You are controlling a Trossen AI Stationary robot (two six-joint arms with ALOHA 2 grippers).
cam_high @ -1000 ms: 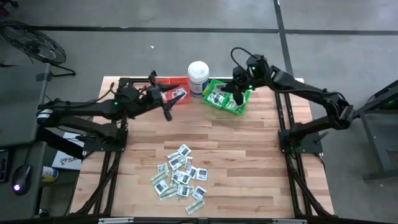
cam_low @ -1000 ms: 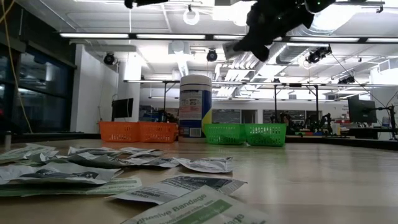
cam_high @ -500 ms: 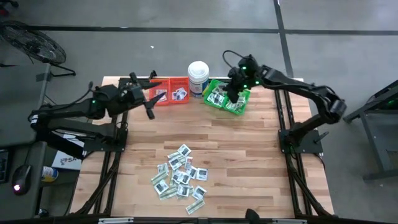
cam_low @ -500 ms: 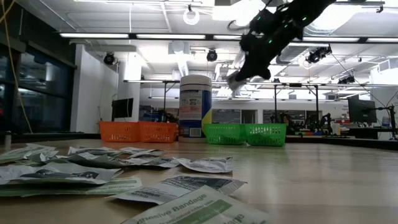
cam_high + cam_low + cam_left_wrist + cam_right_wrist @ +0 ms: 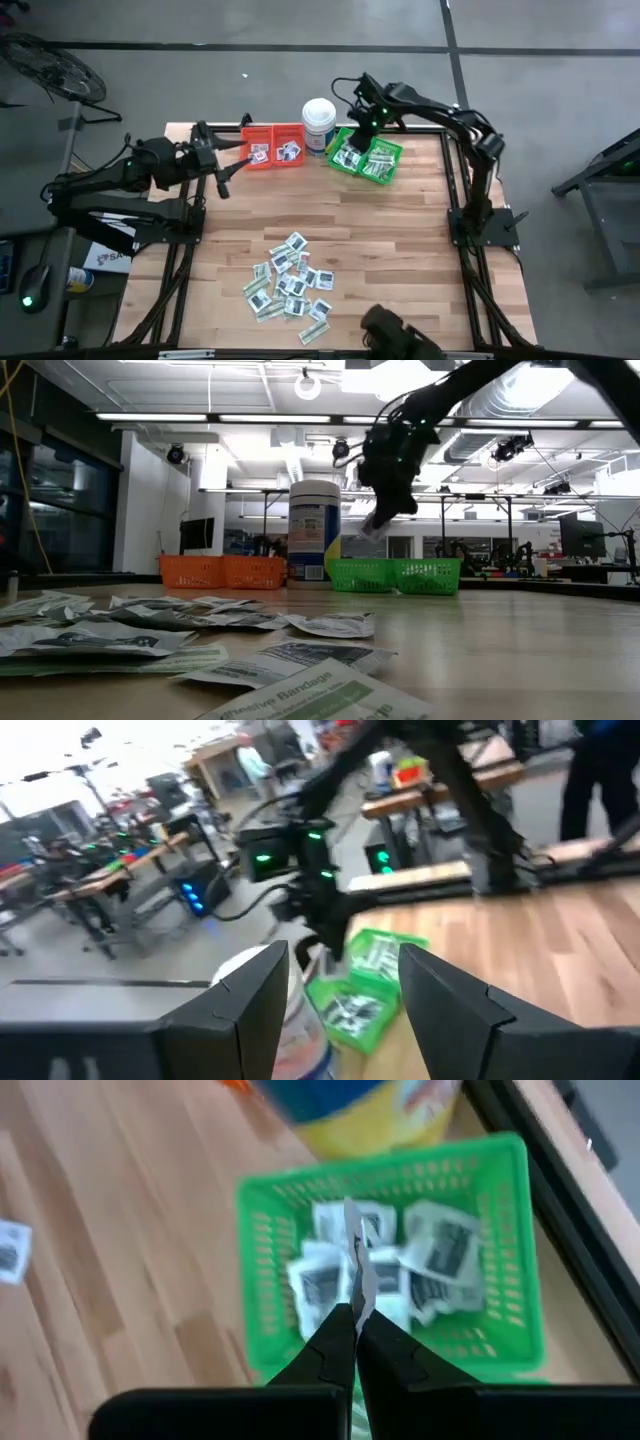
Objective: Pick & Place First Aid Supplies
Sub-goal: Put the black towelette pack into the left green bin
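The right tool (image 5: pixel 352 1320), pinched shut on a thin packet (image 5: pixel 356 1265), hangs over the green bin (image 5: pixel 505 1230) – released off-centre, it could flutter onto the counter (image 5: pixel 400 230) – while the left tool (image 5: pixel 222 172) waits open beside the red bin (image 5: pixel 272 160)

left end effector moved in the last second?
Yes. In the high view the left end effector has pulled back toward the table's left edge, away from the red plastic bin it was beside.
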